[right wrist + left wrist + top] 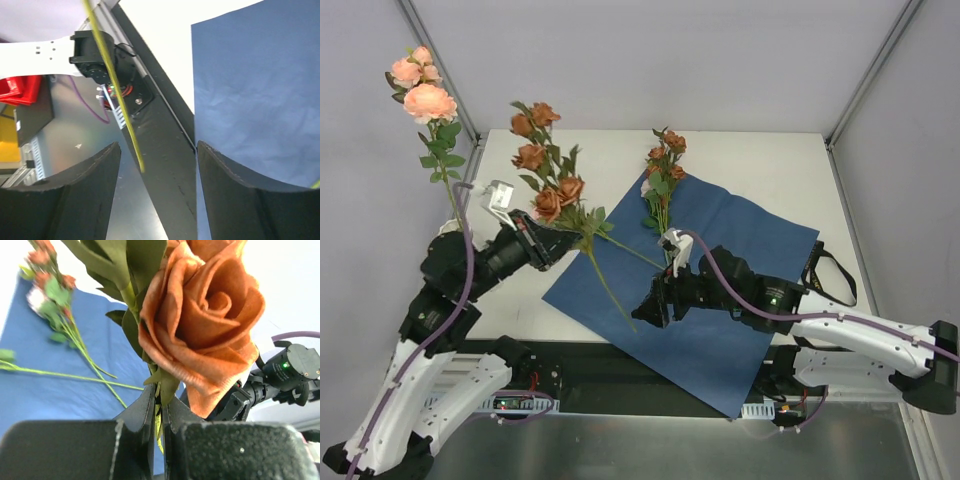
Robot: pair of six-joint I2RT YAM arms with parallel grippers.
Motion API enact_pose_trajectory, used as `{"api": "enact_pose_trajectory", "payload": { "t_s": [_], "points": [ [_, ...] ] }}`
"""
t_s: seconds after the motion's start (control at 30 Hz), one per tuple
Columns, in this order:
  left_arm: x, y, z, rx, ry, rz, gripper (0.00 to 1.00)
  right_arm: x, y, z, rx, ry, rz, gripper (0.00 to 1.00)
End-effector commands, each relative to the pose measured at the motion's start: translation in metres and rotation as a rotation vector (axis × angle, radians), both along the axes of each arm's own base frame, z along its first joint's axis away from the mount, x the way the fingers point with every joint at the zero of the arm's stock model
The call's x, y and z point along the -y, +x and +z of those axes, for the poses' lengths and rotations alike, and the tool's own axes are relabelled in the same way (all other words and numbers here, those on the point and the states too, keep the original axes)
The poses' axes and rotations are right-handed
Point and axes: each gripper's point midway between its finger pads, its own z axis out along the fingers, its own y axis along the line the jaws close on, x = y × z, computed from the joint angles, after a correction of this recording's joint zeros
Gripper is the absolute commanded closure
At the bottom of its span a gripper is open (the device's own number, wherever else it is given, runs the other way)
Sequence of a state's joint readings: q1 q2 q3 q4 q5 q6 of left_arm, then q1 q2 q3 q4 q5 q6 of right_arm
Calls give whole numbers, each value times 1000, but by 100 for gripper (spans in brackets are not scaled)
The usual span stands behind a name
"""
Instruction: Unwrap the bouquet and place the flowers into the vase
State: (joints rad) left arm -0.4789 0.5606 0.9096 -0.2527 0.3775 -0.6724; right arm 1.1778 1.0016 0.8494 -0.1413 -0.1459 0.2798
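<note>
**Stem handling: left end effector clenched, right end effector open**

Rust-orange spray [548, 180] is held by the left end effector [548, 245], whose fingers are clenched on the leafy stem just below a bloom [205, 320] (the left wrist view shows the jaws pressed together on green stalk). A grip this high probably steadies the heavy flower end and leaves the bare lower stem free.

The right end effector [655, 305] stands open and grasps nothing. The lower stem [112, 85] passes between its fingers without touching either.

Orientation: the spray's long axis runs diagonally, with the blooms pointing far and left and the cut end pointing near and right, ending over the near-left edge of the blue paper [740, 260]. The cut end appears to be off the table [620, 150].

Other flowers:
- A small bunch [665, 165] lies on the far corner of the paper, blooms pointing far.
- Pink roses [425, 95] stand upright at far left. Their stem drops behind the left arm, and the vase cannot be made out there with certainty.

The paper lies flat and unfolded, so the unwrapping looks complete.
</note>
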Motion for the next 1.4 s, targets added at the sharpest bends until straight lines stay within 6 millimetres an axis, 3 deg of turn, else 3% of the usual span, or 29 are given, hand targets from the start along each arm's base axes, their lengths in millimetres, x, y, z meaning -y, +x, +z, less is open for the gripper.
{"api": "enact_pose_trajectory", "payload": {
  "t_s": [0.0, 0.13, 0.27, 0.33, 0.37, 0.5, 0.6, 0.77, 0.93, 1.1, 1.37],
  "points": [
    [-48, -1, 45, 203, 175, 201, 100, 24, 18, 18, 98, -25, -94, 34],
    [-103, 4, 75, 284, 305, 455, 100, 35, 24, 15, 105, -43, -126, 33],
    [-158, -8, 118, 407, 405, 685, 100, 38, 24, 11, 96, -51, -132, 32],
    [-178, -11, 128, 436, 452, 771, 100, 38, 25, 9, 94, -58, -132, 32],
    [-197, -15, 138, 456, 498, 853, 100, 38, 25, 8, 92, -61, -132, 32],
    [-240, -23, 151, 449, 606, 1061, 100, 36, 27, 7, 90, -65, -134, 32],
    [-260, -27, 161, 462, 634, 1184, 100, 35, 27, 7, 88, -67, -129, 32],
    [-276, -16, 159, 396, 699, 1328, 100, 32, 28, 5, 82, -78, -121, 32],
    [-276, 3, 156, 365, 780, 1397, 100, 32, 29, 3, 79, -81, -123, 32],
    [-277, 8, 173, 412, 722, 1475, 100, 34, 29, -1, 73, -88, -128, 32],
    [-275, 31, 172, 378, 830, 1524, 100, 35, 30, -1, 73, -86, -129, 32]
  ]
}}
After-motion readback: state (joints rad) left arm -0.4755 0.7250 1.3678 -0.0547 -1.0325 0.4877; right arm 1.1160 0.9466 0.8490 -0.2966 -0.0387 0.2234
